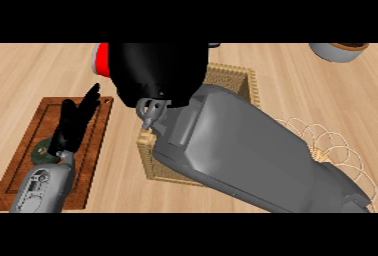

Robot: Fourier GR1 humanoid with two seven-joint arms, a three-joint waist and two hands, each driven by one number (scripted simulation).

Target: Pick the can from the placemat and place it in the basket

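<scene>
- The right robot hand [151, 70], at the end of a broad grey forearm [251, 150], hangs above the far end of the woven basket [235, 80], curled round a red-and-white can [102, 59] of which only a sliver shows at the hand's left edge.
- The can is off the placemat [29, 150], which lies to the right of the basket on the wooden counter [44, 65].
- The left robot hand [77, 120] rests over a wooden cutting board, left of the basket, fingers straight and holding nothing.
- A grey bowl [338, 51] sits at the far right, beyond the basket; the pale placemat lies just to the basket's right.
- Judging by its look, the can is stiff, light and smooth-sided, liable to slip; a hold round the middle of its body suits it best.
- The basket's opening is largely hidden by the forearm, so how the can lines up with it cannot be told.
</scene>
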